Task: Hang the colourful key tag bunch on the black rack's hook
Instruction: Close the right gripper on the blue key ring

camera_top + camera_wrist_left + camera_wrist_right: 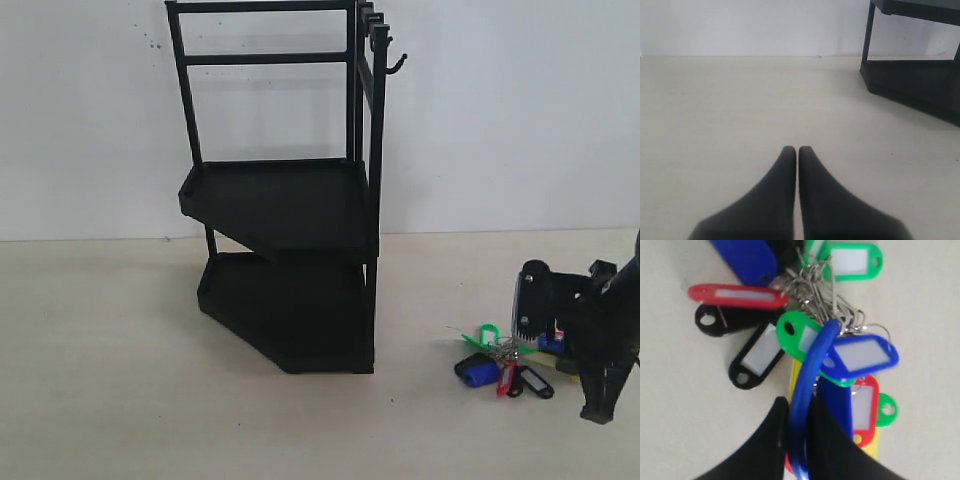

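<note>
My right gripper [796, 407] pinches the key tag bunch [490, 366] by its blue ring [807, 365], lower right; my left gripper [798, 149] is closed, empty; the hook [398, 63] sits high up — my thin hold could slip.

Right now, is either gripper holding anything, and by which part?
The right gripper pinches the key tag bunch by its blue ring; the left gripper is shut, holding nothing.
</note>
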Robot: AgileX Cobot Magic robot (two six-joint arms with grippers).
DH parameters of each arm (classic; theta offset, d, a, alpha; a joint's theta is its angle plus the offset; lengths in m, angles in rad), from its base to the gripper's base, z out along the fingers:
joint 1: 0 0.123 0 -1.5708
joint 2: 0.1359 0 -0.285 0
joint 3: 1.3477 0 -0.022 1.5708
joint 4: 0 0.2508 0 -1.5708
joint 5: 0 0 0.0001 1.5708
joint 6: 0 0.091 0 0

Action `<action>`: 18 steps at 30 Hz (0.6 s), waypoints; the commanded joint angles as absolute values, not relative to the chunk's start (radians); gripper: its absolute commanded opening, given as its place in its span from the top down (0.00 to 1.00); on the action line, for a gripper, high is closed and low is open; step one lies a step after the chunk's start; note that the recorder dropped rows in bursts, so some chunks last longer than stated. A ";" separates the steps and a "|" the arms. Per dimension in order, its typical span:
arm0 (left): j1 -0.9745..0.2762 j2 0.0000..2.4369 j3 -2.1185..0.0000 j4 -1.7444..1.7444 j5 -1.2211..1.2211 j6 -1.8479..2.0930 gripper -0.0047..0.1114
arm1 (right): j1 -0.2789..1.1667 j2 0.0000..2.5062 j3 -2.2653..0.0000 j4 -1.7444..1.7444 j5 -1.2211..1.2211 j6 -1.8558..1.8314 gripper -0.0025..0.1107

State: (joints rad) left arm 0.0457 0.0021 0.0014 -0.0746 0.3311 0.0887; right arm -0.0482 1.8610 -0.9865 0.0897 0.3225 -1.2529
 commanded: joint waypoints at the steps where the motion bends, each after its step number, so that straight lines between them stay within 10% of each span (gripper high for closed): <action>1: 0.049 0.000 0.000 -0.084 0.316 0.078 0.92 | -0.049 1.767 -0.984 0.167 0.320 -1.227 0.98; 18: 0.049 0.000 0.000 -0.084 0.316 0.078 0.92 | -0.049 1.688 -0.984 0.276 0.405 -1.227 0.98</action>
State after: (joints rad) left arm 0.0457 0.0021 0.0014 -0.0746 0.3311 0.0887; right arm -0.0482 1.7014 -0.9847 0.2714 0.3989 -1.2262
